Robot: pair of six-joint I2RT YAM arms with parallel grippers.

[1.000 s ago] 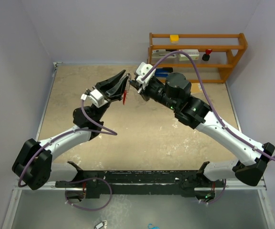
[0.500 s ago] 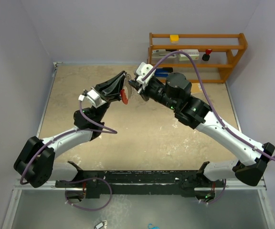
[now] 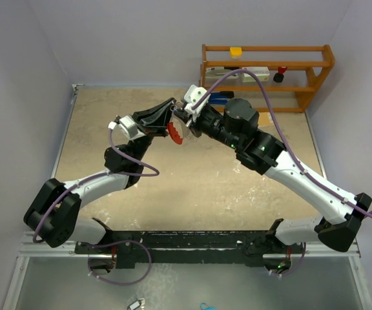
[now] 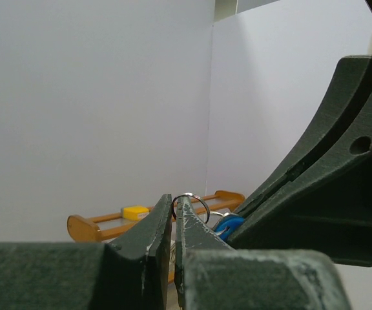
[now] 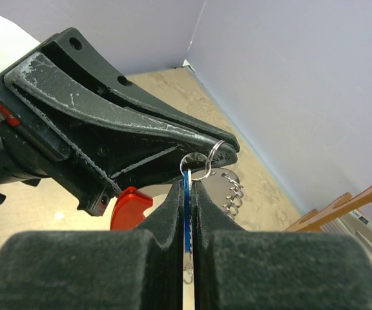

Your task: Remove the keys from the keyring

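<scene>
I see both arms raised over the table, meeting toward its far edge, about midway between the left and right edges. My left pincer is clamped shut on the keyring. The right pincer is closed tight on the blue-headed key, which is threaded on that ring. The red fob hangs just beneath the fingertips, clear of the table.
</scene>
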